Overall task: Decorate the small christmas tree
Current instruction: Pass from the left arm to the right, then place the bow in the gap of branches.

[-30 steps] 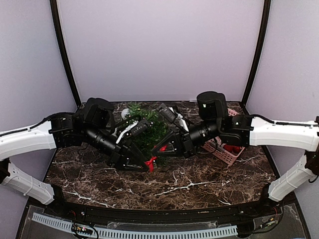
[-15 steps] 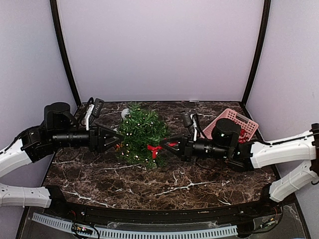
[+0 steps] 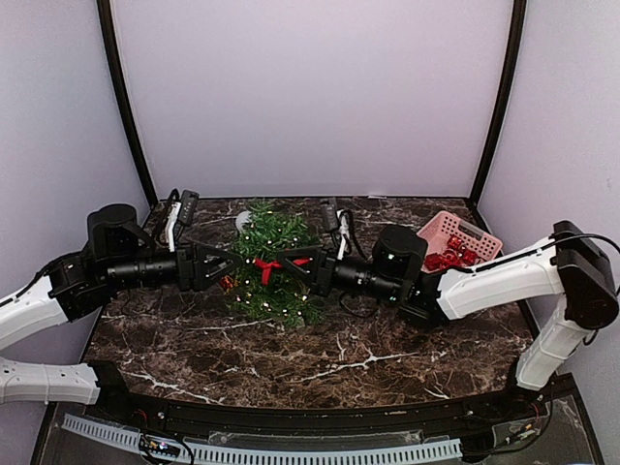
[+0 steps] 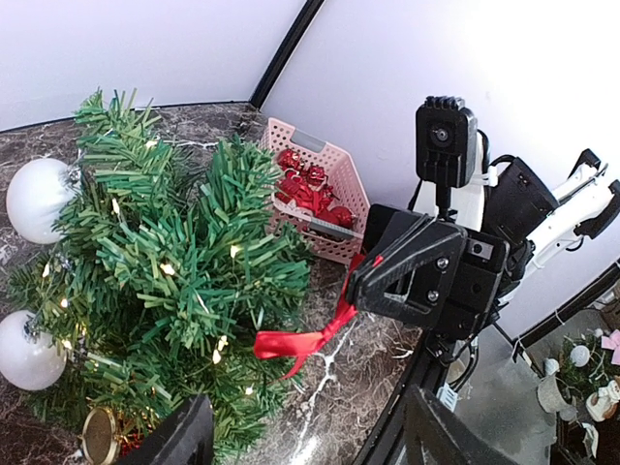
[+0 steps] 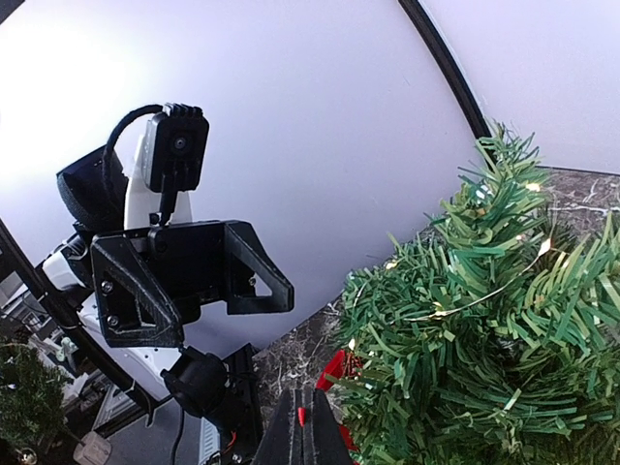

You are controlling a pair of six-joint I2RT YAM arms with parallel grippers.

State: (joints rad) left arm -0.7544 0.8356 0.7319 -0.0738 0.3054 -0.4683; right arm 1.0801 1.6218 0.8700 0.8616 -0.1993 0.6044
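Two arms flank the small christmas tree (image 3: 276, 276), which stands near the worktop's (image 3: 387, 358) back edge, left of centre. The left gripper's (image 3: 231, 267) jaws stand apart and empty; the right gripper's (image 3: 294, 262) jaws clamp a red bow (image 4: 291, 341). Only the left wrist view shows two white baubles (image 4: 37, 199).

Dark green small christmas tree (image 3: 281, 247) flecked with warm white lights (image 4: 167, 268), red ribbon bow (image 4: 291, 341), glossy white baubles (image 4: 37, 199), pink slatted basket (image 3: 480, 232) at far right holding red ornaments (image 3: 446, 260), dark brown marble table (image 3: 291, 358) veined white
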